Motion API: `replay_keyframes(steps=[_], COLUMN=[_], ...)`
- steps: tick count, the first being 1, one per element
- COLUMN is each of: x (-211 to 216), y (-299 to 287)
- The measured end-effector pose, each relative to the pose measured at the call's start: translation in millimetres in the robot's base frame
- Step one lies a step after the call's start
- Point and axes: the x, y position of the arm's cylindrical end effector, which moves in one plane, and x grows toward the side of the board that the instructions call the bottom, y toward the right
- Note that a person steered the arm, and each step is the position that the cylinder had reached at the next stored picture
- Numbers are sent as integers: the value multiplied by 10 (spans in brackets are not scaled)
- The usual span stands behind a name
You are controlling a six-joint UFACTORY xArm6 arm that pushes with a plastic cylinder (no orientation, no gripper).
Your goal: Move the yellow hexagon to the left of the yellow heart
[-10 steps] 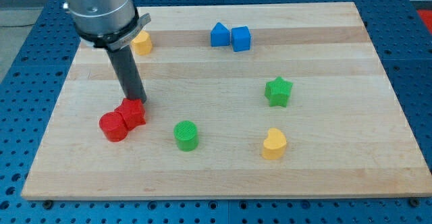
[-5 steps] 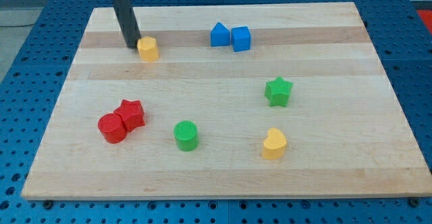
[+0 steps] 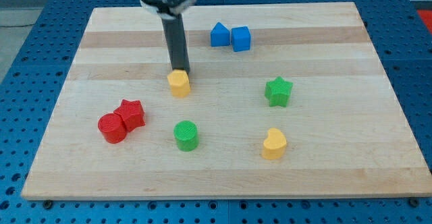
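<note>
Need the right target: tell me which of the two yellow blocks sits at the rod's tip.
The yellow hexagon, touching my tip at mid-board. The yellow heart lies apart, toward the view's bottom right.

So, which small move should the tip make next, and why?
Probably keep pushing toward the view's bottom right. My tip sits just above the yellow hexagon, seemingly touching its top edge, while the yellow heart lies far down and right; the green cylinder stands below, so pass it on the right.

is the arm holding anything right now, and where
Nothing is held. My tip only meets the yellow hexagon at its top edge, the side toward the view's top.
</note>
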Motion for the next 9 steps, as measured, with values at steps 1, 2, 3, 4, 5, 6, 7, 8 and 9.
replay_keyframes(steps=[1,2,3,4,5,6,7,8,9], x=[512,307,146,422,624,702,841,875,947], y=[178,92,-173,-199,-243,-368,-414,-101,254])
